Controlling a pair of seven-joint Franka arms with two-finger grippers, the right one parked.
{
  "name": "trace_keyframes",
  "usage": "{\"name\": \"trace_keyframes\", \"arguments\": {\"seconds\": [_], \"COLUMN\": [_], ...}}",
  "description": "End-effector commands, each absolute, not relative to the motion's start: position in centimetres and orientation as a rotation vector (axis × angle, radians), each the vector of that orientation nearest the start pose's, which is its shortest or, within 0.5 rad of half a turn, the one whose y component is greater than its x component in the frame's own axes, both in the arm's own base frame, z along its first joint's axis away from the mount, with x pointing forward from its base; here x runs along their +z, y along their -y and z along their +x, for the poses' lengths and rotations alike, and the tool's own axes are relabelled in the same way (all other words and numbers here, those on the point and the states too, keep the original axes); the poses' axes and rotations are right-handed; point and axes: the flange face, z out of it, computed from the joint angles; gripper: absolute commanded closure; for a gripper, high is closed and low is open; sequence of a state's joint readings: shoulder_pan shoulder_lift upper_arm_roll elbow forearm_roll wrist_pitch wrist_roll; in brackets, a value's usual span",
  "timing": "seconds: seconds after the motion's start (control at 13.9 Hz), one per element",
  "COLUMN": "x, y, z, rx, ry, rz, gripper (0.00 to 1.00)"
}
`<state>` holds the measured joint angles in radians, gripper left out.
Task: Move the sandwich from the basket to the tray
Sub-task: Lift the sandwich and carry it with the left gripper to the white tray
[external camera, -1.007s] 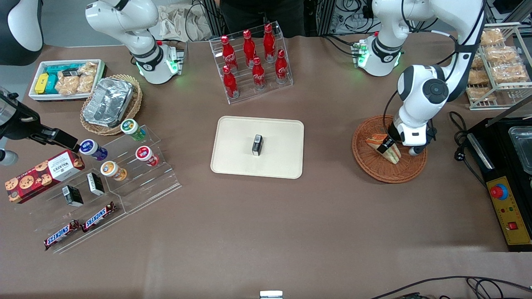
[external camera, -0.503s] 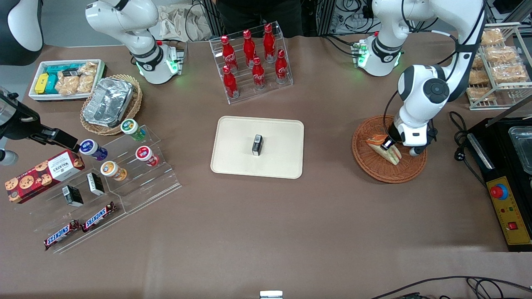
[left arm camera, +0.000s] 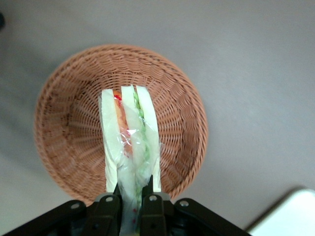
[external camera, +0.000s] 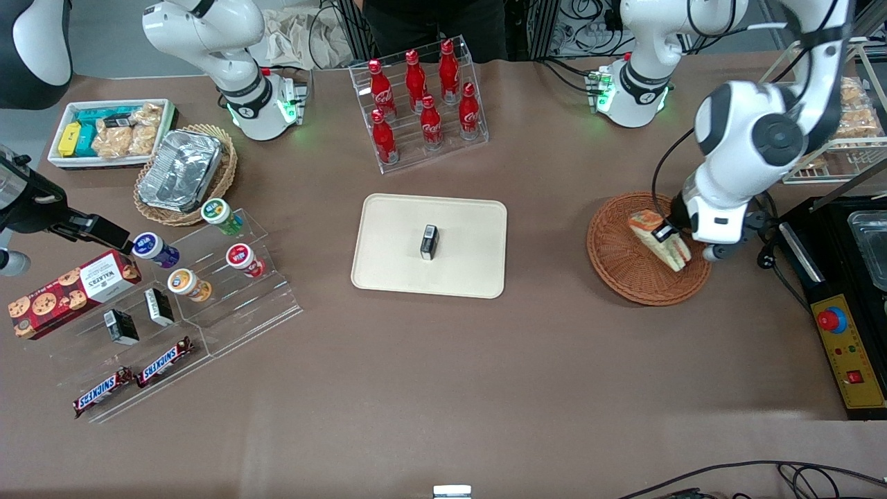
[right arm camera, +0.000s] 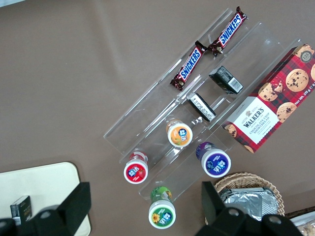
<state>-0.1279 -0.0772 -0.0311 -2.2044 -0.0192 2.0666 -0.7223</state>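
Observation:
The sandwich (external camera: 657, 239) is a plastic-wrapped triangular wedge with white bread and orange and green filling. My left gripper (external camera: 666, 233) is shut on it and holds it lifted above the round reddish-brown wicker basket (external camera: 617, 260). In the left wrist view the gripper (left arm camera: 132, 189) pinches the sandwich (left arm camera: 129, 142) at its wrapped end, with the basket (left arm camera: 64, 132) below it and nothing else in it. The cream-beige tray (external camera: 395, 242) lies on the table toward the parked arm from the basket, with a small black box (external camera: 429, 242) on its middle. A corner of the tray (left arm camera: 290, 216) shows in the wrist view.
A clear rack of red cola bottles (external camera: 420, 104) stands farther from the front camera than the tray. A black appliance with a red button (external camera: 842, 326) sits at the working arm's end of the table. A wire rack of bagged snacks (external camera: 824, 111) stands near it.
My left gripper has risen with the sandwich in it and shifted toward the working arm's end of the table; the sandwich has left the basket floor.

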Motion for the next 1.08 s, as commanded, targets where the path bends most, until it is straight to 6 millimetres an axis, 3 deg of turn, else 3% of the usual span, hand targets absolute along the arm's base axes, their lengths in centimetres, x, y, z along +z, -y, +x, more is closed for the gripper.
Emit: {"name": "trace_keyframes", "arguments": {"seconds": [0.0, 0.22, 0.36, 0.72, 1.01], "x": [45.1, 47.5, 47.7, 47.9, 46.1], "y": [9.4, 11.6, 13.8, 20.5, 26.7], "z": [51.7, 51.8, 51.4, 49.9, 48.7], "rx": [0.112, 0.071, 0.075, 0.028, -0.089], "ry": [0.641, 0.375, 0.227, -0.044, -0.217], "rz": [-3.071, -3.154, -3.199, -3.194, -3.162], "gripper": [1.0, 1.0, 1.0, 1.0, 1.0]}}
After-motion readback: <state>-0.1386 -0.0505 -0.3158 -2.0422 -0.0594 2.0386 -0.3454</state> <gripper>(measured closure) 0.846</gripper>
